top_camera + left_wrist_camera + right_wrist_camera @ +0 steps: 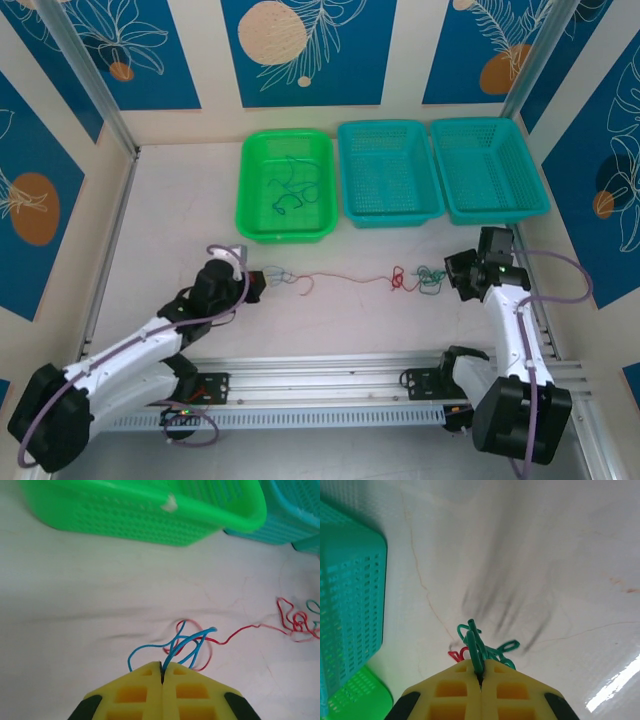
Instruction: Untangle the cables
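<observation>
Upper centre, a green basket (246, 190) holds a few loose cables (296, 186); two teal baskets (390, 218) stand to its right. The table (170, 210) is white and the walls (120, 50) have a blue leaf print. At lower left, the left gripper (262, 283) is clamped on the blue cable (175, 642). A red cable (345, 277) runs across to the right gripper (452, 278), which pinches the green cable (476, 647).

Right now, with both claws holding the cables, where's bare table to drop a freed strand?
Widest: the table left of the green basket. Also the strip between the stretched red cable and the front rail. Crowded: knots at the left claw, shut on the blue cable, and the right claw, shut on the green cable.
</observation>
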